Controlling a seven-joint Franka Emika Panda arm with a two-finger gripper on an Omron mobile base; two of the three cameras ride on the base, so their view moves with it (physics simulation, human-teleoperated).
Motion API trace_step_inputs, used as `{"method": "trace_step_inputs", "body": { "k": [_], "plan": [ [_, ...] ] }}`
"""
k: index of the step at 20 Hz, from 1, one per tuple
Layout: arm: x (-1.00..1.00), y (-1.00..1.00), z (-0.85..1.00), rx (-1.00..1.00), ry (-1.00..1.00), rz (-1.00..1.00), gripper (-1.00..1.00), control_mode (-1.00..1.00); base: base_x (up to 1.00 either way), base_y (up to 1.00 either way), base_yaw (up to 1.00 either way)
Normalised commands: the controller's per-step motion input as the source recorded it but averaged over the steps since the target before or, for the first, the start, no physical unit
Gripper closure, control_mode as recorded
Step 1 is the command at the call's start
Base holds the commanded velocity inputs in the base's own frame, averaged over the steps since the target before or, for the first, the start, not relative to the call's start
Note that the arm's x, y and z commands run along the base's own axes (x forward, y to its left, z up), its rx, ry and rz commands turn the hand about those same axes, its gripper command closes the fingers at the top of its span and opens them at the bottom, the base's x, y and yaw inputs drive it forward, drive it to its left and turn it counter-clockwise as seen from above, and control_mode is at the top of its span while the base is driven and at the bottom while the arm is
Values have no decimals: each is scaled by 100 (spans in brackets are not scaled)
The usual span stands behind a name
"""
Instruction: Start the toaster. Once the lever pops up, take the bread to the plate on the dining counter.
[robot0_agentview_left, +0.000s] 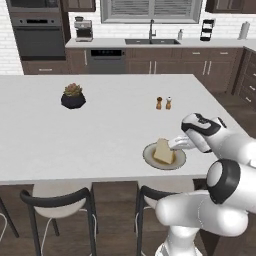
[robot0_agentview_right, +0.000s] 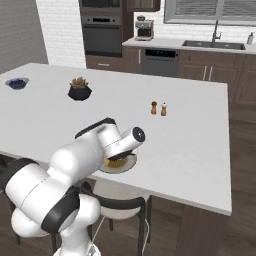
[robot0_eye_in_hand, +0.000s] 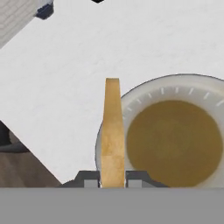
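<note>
Tan bread (robot0_agentview_left: 163, 151) stands on edge, seemingly touching the grey-brown plate (robot0_agentview_left: 150, 156).

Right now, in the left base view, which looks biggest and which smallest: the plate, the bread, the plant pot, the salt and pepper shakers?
1. plate
2. plant pot, though it sits farther from the camera, so it may truly be bigger than it looks
3. bread, close to the pot, hard to split
4. salt and pepper shakers, smallest; the two look alike

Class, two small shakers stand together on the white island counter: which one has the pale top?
The pale shaker, standing on the right of the pair as seen in both base views; its neighbour, the brown shaker, is dark on top.
</note>
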Motion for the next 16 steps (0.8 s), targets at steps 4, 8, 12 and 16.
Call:
{"method": "trace_step_inputs", "body": {
  "k": [4, 8, 12, 16],
  "plan": [
    [8, -6, -9, 0, 0, 2, 100, -100, 0, 0, 0],
    [0, -11, -20, 0, 0, 1, 100, -100, 0, 0, 0],
    [11, -8, -26, 0, 0, 1, 100, -100, 0, 0, 0],
    [27, -2, -17, 0, 0, 1, 100, -100, 0, 0, 0]
  ]
}}
